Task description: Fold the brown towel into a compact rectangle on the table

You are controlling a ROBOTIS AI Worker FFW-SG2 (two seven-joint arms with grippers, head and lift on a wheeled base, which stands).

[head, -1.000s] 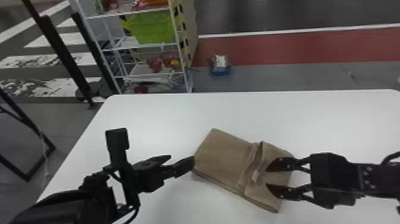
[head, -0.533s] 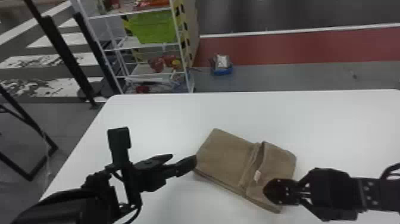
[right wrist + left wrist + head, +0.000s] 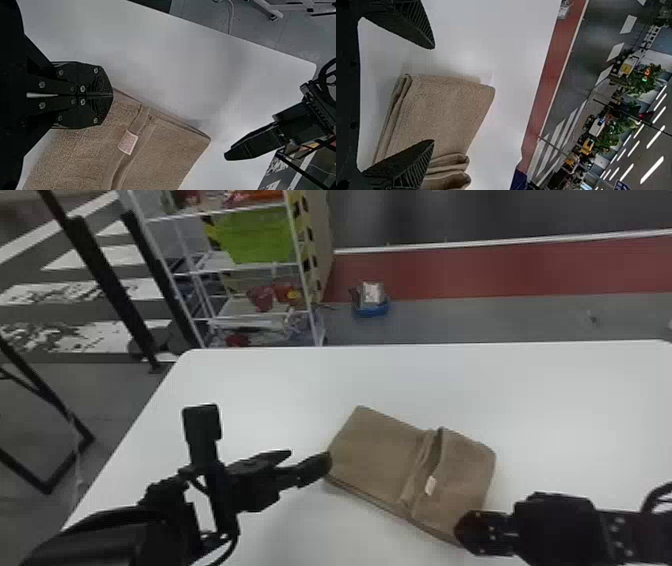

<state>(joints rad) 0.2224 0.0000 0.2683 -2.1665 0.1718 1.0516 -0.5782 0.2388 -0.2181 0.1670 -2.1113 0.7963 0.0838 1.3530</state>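
The stack could be dragged askew or its layers pulled apart if only the top layer is caught at the near corner by the right gripper (image 3: 112, 95), whose fingers are pressed together there; whether any cloth is pinched between them cannot be told. The far end could also be swung round, since nothing is held by the left gripper (image 3: 433, 94), its fingers spread wide at the opposite end, and a layer could be rucked up if that end is nudged. The brown towel (image 3: 375, 455) is laid on the white table (image 3: 250, 390) between the grippers, slantwise to the table's edge. It is already folded into a layered, flattish oblong, split by a loose crosswise gap, beside which a small pale tag (image 3: 430, 485) is exposed.
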